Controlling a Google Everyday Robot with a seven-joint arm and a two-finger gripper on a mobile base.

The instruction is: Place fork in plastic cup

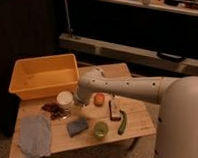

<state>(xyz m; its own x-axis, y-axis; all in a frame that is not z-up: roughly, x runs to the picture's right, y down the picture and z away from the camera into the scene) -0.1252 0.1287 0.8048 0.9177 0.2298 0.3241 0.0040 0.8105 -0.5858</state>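
The plastic cup (100,129) is a small yellow-green round cup near the table's front edge, between the blue sponge (77,126) and a green vegetable (123,122). I cannot make out the fork; it is hidden or out of view. My white arm reaches in from the right across the table. My gripper (77,102) hangs at its end, just right of the white round tub (65,100) and left of the orange disc (99,99), behind and to the left of the cup.
A yellow bin (42,76) stands at the back left of the wooden table (140,126). A grey cloth (35,135) lies at the front left, a dark crumbly pile (53,110) beside the tub, and a brown bar (114,108) right of the disc.
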